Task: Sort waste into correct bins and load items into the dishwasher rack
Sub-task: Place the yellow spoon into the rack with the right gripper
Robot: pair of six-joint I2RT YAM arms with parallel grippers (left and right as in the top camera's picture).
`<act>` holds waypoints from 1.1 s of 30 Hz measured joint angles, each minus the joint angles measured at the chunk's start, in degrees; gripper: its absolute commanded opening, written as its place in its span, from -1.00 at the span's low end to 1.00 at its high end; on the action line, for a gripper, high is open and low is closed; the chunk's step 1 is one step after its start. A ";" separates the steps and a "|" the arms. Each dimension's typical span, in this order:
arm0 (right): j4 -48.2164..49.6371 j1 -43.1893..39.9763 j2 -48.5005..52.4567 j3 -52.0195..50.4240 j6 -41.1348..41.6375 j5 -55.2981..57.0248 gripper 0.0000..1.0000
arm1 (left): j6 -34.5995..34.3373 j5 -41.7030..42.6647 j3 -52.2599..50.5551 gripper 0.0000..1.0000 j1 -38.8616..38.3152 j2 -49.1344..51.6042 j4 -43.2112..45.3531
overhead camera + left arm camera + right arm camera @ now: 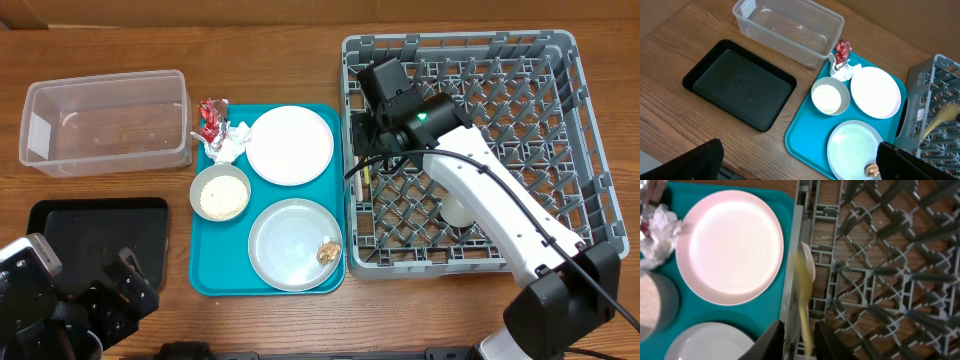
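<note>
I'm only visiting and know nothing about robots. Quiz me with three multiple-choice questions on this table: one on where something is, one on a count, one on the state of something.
1. Where does the small brown food morsel lie?
A. on the light grey plate
B. on the white plate
C. in the small bowl

2. How many round plates sit on the teal tray?
A. one
B. two
C. three

3. How does the small bowl stand?
A. upside down
B. tipped on its side
C. upright with something in it

Answers:
1 A: the morsel rests just inside that plate's right rim.
2 B: only the white plate and the light grey plate are on the tray.
3 C: its open mouth faces up and shows white rice.
</note>
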 measured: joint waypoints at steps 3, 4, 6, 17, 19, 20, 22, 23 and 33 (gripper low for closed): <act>0.94 -0.02 1.20 -0.15 -0.61 0.52 -0.08 | 0.00 0.00 0.00 1.00 0.00 0.00 0.00; 0.96 -0.02 1.53 -0.15 -0.66 0.90 -0.08 | 0.00 0.02 0.00 1.00 0.00 0.00 -0.02; 0.42 -0.02 1.68 -0.15 -0.68 1.14 -0.08 | 0.00 0.00 0.00 1.00 0.00 0.00 -0.02; -4.22 3.17 -11.37 0.81 2.89 -0.44 0.12 | 0.00 0.00 0.00 1.00 0.00 0.00 -0.02; -5.27 3.69 -15.21 1.64 4.00 -1.16 0.14 | 0.00 0.00 0.00 1.00 0.00 0.00 -0.02; -5.73 3.69 -16.68 1.92 4.52 -1.51 0.15 | 0.00 0.00 0.00 1.00 0.00 0.00 0.00; -7.13 3.67 -18.73 2.38 5.22 -1.92 0.15 | 0.00 0.00 0.00 1.00 0.00 0.00 0.00; -7.80 3.67 -19.12 2.40 5.42 -2.08 0.15 | 0.00 0.00 0.00 1.00 0.00 0.00 -0.02; -10.62 3.67 -18.62 2.38 6.47 -4.09 0.26 | 0.00 0.00 0.00 1.00 0.00 0.00 -0.02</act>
